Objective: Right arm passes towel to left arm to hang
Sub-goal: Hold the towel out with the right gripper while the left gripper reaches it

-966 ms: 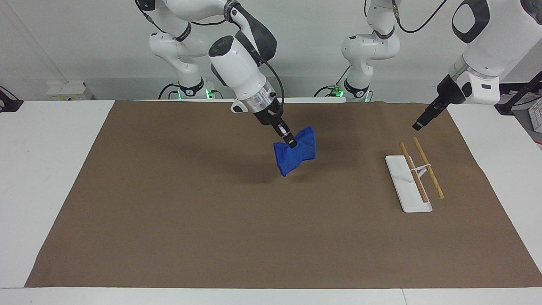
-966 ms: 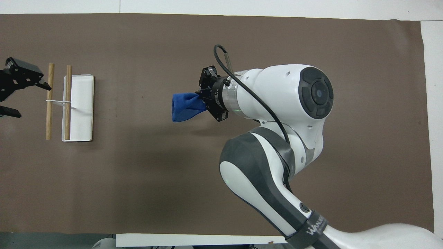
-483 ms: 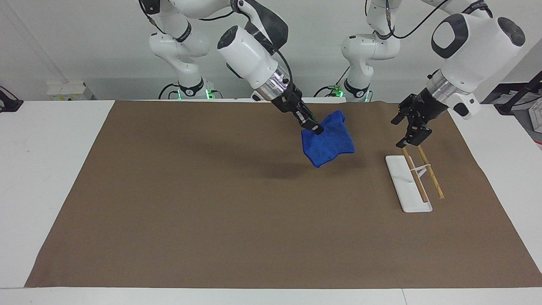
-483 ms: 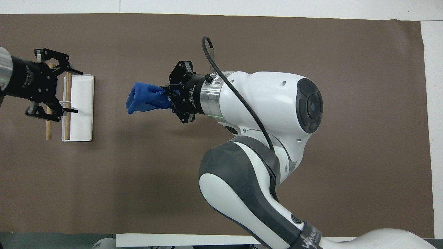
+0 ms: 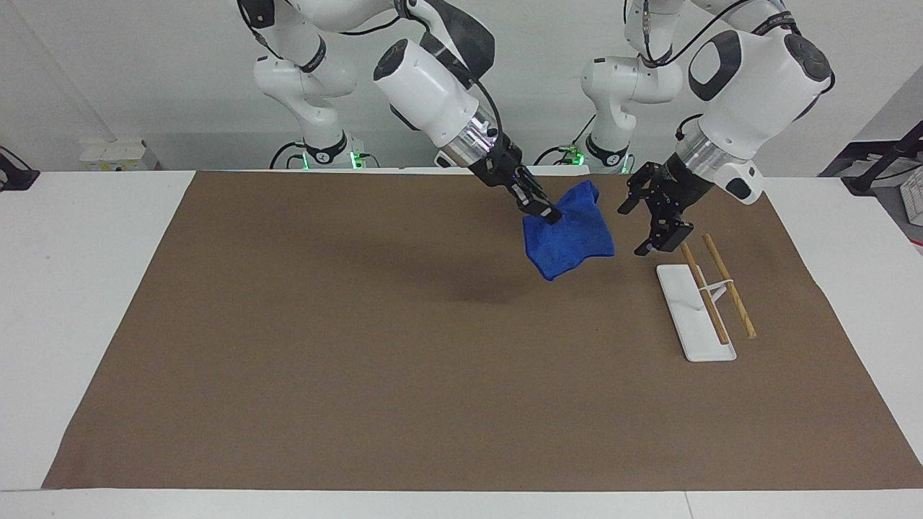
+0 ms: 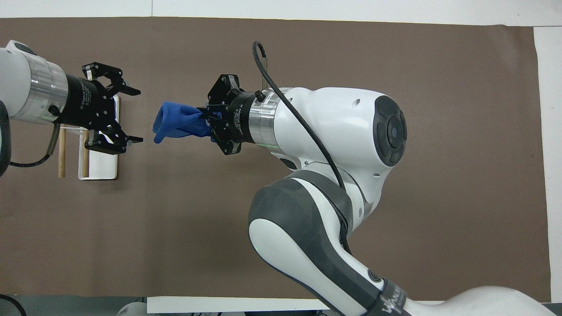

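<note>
While right gripper (image 5: 549, 215) clamps towel (image 5: 573, 238), left gripper (image 5: 638, 229) (open) faces it.

Little lettering can be read. In the overhead view, at the left edge of the frame, white print is carried on the black body of the left gripper (image 6: 131, 116); it seems to begin "2F Adaptive", the rest being too small to make out. Similar white print is seen on the black body of the right gripper (image 6: 205, 117), unreadable. At the lower right of the frame, a grey band on the right arm (image 6: 395, 300) bears white letters that cannot be made out with certainty.
</note>
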`<state>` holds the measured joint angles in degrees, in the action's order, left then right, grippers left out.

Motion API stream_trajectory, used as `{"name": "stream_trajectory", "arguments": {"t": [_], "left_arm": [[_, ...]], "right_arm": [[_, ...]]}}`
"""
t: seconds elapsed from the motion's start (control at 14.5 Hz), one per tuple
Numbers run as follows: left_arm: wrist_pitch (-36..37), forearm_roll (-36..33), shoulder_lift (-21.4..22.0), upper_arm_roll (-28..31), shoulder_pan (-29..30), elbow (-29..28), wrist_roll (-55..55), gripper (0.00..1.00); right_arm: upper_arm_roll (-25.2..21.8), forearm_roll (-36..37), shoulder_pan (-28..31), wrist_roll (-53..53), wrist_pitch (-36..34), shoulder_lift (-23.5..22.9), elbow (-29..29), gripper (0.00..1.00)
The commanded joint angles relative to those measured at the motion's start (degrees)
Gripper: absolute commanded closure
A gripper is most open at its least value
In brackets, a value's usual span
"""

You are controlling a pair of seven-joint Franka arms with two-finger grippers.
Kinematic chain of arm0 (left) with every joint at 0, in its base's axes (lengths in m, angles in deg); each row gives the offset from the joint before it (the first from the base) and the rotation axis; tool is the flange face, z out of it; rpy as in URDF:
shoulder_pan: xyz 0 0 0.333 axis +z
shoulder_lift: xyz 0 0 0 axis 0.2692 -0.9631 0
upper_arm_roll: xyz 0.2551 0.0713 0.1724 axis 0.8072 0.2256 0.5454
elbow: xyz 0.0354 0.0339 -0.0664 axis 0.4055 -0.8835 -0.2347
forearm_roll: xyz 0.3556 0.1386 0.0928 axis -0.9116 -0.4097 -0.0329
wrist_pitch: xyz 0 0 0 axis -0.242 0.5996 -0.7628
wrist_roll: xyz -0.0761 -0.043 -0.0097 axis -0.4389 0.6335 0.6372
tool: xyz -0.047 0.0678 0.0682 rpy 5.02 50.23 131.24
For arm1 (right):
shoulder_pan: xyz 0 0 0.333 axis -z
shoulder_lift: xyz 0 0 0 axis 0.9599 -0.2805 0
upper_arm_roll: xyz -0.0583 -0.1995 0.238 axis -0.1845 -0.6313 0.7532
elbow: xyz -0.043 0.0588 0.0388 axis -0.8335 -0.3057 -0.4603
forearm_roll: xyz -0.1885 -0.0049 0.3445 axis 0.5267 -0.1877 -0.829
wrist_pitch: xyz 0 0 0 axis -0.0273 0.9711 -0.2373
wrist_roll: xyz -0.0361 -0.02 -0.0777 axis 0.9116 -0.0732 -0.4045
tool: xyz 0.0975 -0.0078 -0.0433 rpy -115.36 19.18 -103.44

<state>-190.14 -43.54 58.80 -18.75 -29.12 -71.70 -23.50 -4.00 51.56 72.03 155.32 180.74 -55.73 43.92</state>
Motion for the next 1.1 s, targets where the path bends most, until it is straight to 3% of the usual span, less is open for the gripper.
{"name": "stream_trajectory", "arguments": {"t": [0.0, 0.48, 0.62, 0.83, 1.03], "left_arm": [[-4.60, 2.35, 1.75, 0.64, -2.05, -3.41, -3.01, 0.00], [-12.78, 5.61, 1.49, 0.64, -5.57, -8.16, -3.02, 0.00], [-13.74, 5.61, 1.14, 0.73, -5.57, -8.86, -3.02, 0.06], [-14.28, 5.61, 0.96, 0.73, -4.78, -9.74, -3.10, 0.29], [-14.01, 5.61, 0.96, 0.73, -4.08, -9.66, -2.40, 0.71]], "right_arm": [[0.63, -0.75, 0.09, 0.01, 0.54, -0.87, -1.11, 1.00], [0.81, -0.58, 0.09, -0.25, 0.28, -0.96, -1.11, 1.00], [0.81, -0.49, 0.09, -0.25, 0.19, -0.96, -1.11, 1.00], [0.81, -0.49, 0.09, -0.25, 0.19, -0.96, -1.11, 1.00], [0.81, -0.49, 0.09, -1.13, 0.10, -0.96, -1.11, 1.00]]}}
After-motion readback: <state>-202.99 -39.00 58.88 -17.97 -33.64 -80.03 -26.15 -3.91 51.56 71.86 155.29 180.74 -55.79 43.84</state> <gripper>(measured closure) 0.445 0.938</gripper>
